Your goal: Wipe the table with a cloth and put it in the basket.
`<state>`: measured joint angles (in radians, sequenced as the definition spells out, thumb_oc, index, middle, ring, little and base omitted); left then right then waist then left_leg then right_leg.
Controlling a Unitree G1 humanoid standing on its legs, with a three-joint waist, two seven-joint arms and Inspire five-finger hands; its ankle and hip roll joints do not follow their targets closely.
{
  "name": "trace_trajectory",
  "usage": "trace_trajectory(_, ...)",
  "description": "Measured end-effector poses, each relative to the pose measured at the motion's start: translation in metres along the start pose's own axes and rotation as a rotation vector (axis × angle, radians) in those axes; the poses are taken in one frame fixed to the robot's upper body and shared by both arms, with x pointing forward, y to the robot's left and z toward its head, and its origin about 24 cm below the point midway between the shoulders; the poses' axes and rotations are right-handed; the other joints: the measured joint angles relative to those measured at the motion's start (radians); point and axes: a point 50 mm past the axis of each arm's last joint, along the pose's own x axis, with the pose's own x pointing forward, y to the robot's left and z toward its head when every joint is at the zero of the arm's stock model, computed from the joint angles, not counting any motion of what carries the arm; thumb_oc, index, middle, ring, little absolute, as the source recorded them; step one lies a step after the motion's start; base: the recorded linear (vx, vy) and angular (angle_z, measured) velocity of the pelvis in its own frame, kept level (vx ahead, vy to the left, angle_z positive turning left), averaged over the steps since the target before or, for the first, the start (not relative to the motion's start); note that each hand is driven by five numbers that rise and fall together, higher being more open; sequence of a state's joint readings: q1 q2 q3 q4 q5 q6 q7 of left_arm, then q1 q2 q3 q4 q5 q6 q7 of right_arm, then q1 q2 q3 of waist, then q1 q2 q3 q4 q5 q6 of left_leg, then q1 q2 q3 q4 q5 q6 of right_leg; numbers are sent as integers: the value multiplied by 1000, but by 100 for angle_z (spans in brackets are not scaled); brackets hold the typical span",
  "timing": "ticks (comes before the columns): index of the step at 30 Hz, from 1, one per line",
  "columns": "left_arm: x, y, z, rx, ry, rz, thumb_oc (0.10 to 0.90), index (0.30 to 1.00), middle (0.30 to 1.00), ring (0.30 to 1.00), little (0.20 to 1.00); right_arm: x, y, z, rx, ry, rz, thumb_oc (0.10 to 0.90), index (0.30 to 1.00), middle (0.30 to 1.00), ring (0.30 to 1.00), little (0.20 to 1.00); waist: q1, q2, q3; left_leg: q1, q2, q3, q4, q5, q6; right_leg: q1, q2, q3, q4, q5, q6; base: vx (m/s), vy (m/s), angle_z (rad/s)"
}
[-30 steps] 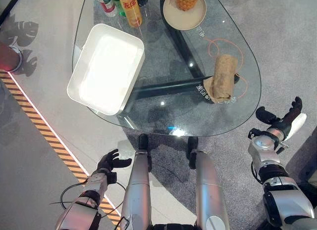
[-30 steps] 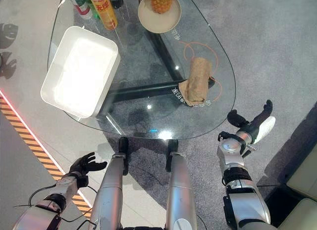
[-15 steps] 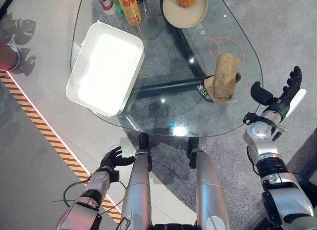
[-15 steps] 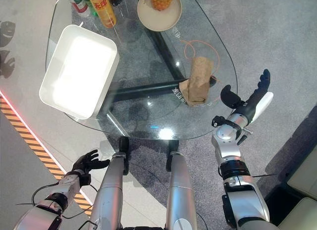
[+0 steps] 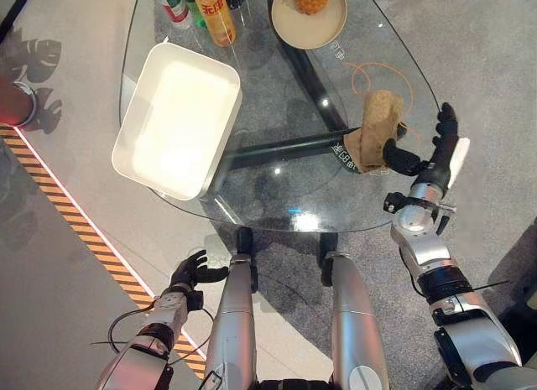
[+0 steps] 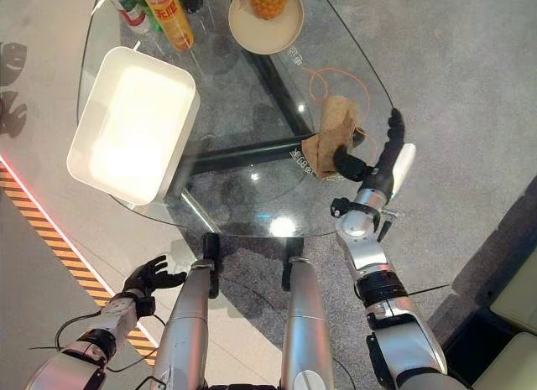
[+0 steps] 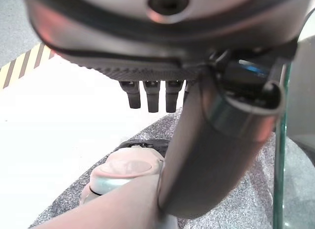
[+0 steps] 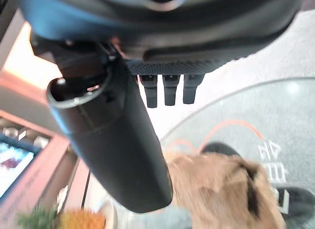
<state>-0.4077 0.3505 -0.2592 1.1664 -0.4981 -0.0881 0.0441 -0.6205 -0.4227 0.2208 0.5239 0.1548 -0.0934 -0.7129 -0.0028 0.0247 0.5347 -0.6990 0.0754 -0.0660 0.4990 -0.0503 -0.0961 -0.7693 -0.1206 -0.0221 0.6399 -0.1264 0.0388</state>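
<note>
A brown cloth (image 5: pixel 376 132) lies bunched near the right edge of the glass table (image 5: pixel 277 193). My right hand (image 5: pixel 435 153) hovers just right of the cloth with straight fingers, and its thumb reaches over the cloth's near end. The cloth (image 8: pixel 221 189) shows just past that thumb in the right wrist view. A white rectangular basket (image 5: pixel 179 117) stands empty on the table's left part. My left hand (image 5: pixel 186 273) hangs low beside the table's near left edge, above the floor, fingers relaxed.
A beige plate holding a pineapple (image 5: pixel 310 13) stands at the table's far side. Several bottles and a yellow can (image 5: pixel 210 8) are grouped at the far left. An orange line printed on the glass loops by the cloth. A striped floor line (image 5: pixel 84 231) runs left.
My right hand rose from beside the table's right edge and swung inward over the glass until its thumb reached the cloth. The left hand stayed low.
</note>
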Motion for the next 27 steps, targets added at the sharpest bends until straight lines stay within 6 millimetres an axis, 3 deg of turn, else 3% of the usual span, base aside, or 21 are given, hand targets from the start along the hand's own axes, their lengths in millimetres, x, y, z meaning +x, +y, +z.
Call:
trace_trajectory(9, 0, -3, -3, -4, 7, 3, 800, 900, 900, 900, 900, -12, 22, -8, -53, 71, 83, 800, 900, 900, 900, 900, 2, 0, 0, 18, -1, 1, -12, 0, 0, 11, -2, 0, 1, -3, -6, 0, 0, 0)
trace_trajectory(18, -1, -3, -5, -1, 13, 5, 800, 900, 900, 900, 900, -2, 26, -9, -42, 155, 1, 800, 900, 900, 900, 900, 2, 2, 0, 19, -1, 2, -13, 0, 0, 12, -3, 0, 1, -3, -7, 0, 0, 0)
trace_trajectory(27, -1, -9, -6, -6, 16, -8, 800, 900, 900, 900, 900, -4, 29, -25, -45, 278, -50, 800, 900, 900, 900, 900, 5, 20, 3, 22, -3, 2, -17, 1, -1, 13, -6, 0, 3, -4, -7, 0, 0, 0)
